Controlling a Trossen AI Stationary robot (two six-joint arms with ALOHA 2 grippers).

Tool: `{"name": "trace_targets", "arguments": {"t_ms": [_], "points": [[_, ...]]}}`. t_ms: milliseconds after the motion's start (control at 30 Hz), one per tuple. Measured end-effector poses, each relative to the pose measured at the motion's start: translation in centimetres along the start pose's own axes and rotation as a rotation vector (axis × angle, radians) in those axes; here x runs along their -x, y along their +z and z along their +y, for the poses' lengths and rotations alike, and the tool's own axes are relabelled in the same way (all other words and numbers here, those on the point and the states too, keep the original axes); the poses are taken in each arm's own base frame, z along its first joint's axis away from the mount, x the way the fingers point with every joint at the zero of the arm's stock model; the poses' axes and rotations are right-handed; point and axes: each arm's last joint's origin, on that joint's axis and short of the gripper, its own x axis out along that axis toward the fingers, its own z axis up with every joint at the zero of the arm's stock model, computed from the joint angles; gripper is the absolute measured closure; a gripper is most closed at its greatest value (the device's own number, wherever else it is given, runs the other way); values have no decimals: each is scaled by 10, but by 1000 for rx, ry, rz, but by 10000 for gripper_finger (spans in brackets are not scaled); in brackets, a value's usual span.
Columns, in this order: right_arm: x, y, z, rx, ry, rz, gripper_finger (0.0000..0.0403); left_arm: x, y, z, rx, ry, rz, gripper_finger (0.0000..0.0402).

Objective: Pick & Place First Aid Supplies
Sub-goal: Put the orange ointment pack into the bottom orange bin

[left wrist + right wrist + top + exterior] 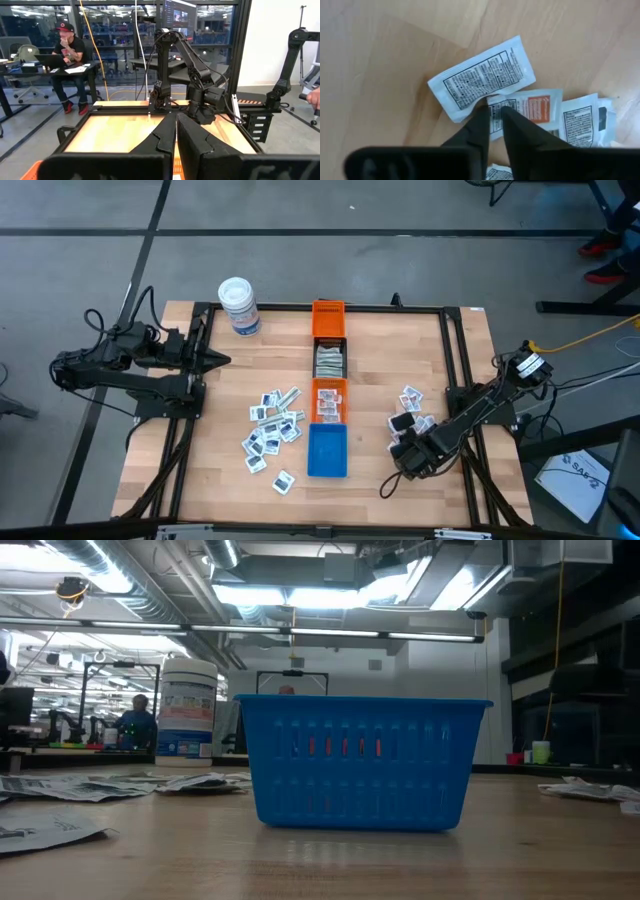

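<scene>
Right gripper (494,112) is down on the right-hand packet cluster (412,412), fingers pinched onto the edge of a white packet with orange print (527,109). Left gripper (222,361) waits at the table's left edge, fingers together; more packets (272,430) lie left of the blue bin (327,450).

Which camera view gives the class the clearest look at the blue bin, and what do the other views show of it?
The low view: the blue bin fills the centre of the picture, its slotted wall and rim plain to see. The high view shows only its open top from above, at the near end of the row of bins. Neither wrist view shows it.
</scene>
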Motion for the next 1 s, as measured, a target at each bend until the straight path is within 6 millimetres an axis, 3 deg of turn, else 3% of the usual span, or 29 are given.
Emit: {"name": "trace_targets", "arguments": {"t_ms": [167, 400, 1000], "points": [[-1, 0, -1, -3, -27, -5, 397, 0, 0, 0, 0, 0, 0, 389], [3, 2, -1, -94, -18, 0, 396, 0, 0, 0, 0, 0, 0, 393], [46, 38, -11, -153, 13, -39, 401, 0, 0, 0, 0, 0, 0, 391]]}}
